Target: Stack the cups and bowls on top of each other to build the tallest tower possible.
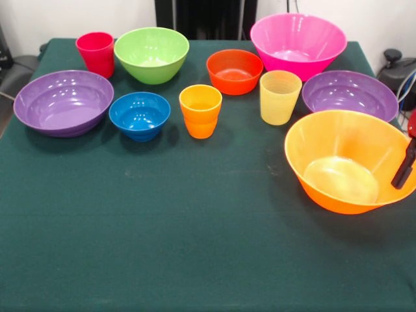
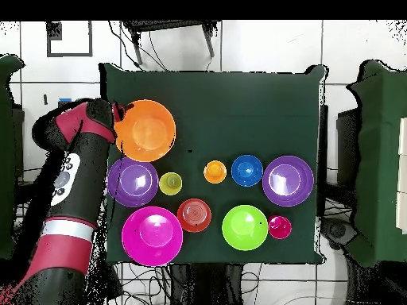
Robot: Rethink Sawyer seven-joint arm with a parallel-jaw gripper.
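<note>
Nothing is stacked; every piece stands alone and upright on the green-covered bench [image 1: 195,247].

Front view, far edge: the red-pink cup [image 1: 96,53] sits near the far-left corner, with the green bowl [image 1: 151,54] just beside it on its right. The big pink bowl [image 1: 298,44] stands toward the far-right corner. The orange-red bowl [image 1: 234,71] lies between the green and pink bowls, slightly nearer the middle of the bench.

Middle row, left to right: one purple bowl [image 1: 64,102] at the left edge, the blue bowl [image 1: 140,115] just beside it, the orange cup [image 1: 200,110], the translucent yellow cup [image 1: 280,97], and the second purple bowl [image 1: 350,95] at the right edge. The yellow cup stands close to the second purple bowl; contact cannot be confirmed.

The yellow-orange bowl [image 1: 341,159] stands at the right edge, on the near side of the second purple bowl.

The gripper [image 1: 405,166] enters at the right edge of the front view, a dark tip lying over the rim of the yellow-orange bowl. The overhead view shows the red and black arm [image 2: 75,171] reaching along that side to the same bowl. Whether the fingers are released or clenched on the rim cannot be told.
</note>
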